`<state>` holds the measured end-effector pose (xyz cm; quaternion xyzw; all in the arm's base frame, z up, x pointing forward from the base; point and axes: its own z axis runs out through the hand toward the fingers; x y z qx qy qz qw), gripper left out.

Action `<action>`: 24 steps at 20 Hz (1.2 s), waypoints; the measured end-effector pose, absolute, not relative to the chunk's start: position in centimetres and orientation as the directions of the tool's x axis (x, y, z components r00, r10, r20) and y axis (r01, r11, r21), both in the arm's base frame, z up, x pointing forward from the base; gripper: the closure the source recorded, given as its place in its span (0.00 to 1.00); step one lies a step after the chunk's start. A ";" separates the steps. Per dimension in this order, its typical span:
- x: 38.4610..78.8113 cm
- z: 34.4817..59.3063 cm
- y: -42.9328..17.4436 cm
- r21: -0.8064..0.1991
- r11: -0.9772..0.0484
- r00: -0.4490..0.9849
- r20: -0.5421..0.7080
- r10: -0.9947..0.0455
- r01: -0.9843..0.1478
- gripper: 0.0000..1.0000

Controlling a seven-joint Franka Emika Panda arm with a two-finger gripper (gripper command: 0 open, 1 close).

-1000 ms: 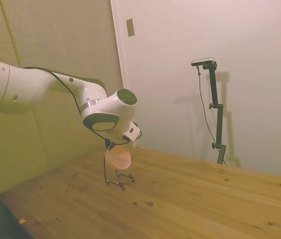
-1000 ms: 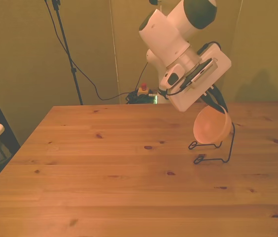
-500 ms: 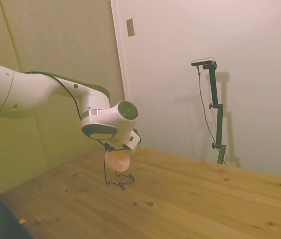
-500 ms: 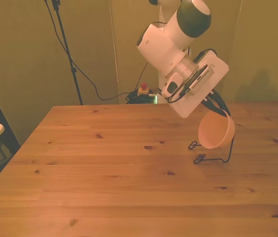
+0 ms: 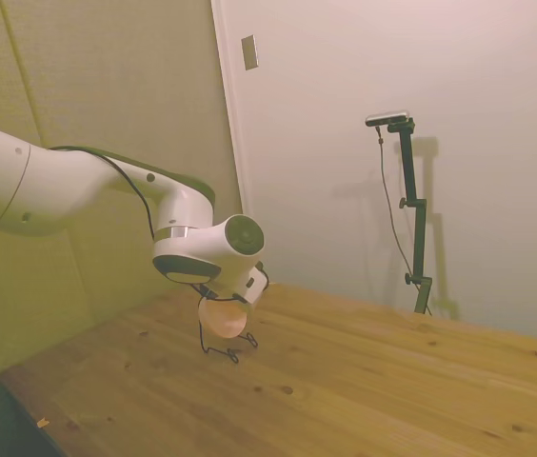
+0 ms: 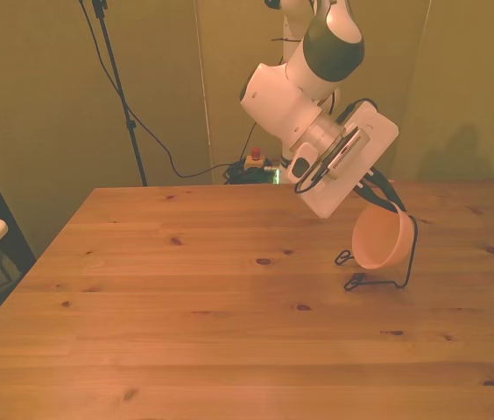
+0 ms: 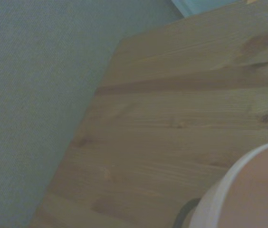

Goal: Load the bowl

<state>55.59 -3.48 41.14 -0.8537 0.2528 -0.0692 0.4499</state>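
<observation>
Front view: a wire rack stands on the table at the right, the bowl tilted against it. Bent-down arm's gripper grips the bowl's rim.

The bowl looks like smooth, matt peach plastic, the rack is thin black wire, the table is knotty planked wood with a soft sheen, and the arm is glossy white plastic.
</observation>
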 end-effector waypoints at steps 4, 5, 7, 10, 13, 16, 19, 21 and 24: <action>55.3 40.5 -3.4 -0.812 -0.452 0.859 -0.113 -0.499 -0.369 1.00; 55.3 40.5 -3.3 -0.815 -0.446 0.858 -0.114 -0.501 -0.369 1.00; 55.2 40.3 -3.3 -0.820 -0.439 0.857 -0.114 -0.502 -0.366 1.00; 55.0 39.7 -3.3 -0.822 -0.436 0.857 -0.117 -0.503 -0.368 1.00; 54.9 39.5 -3.4 -0.823 -0.432 0.856 -0.117 -0.504 -0.368 1.00; 54.8 39.2 -3.4 -0.827 -0.424 0.853 -0.120 -0.508 -0.369 1.00; 54.6 38.8 -3.5 -0.830 -0.417 0.851 -0.124 -0.510 -0.370 1.00; 54.5 38.6 -3.5 -0.831 -0.413 0.850 -0.126 -0.511 -0.372 1.00; 54.5 38.4 -3.6 -0.833 -0.408 0.848 -0.129 -0.514 -0.374 1.00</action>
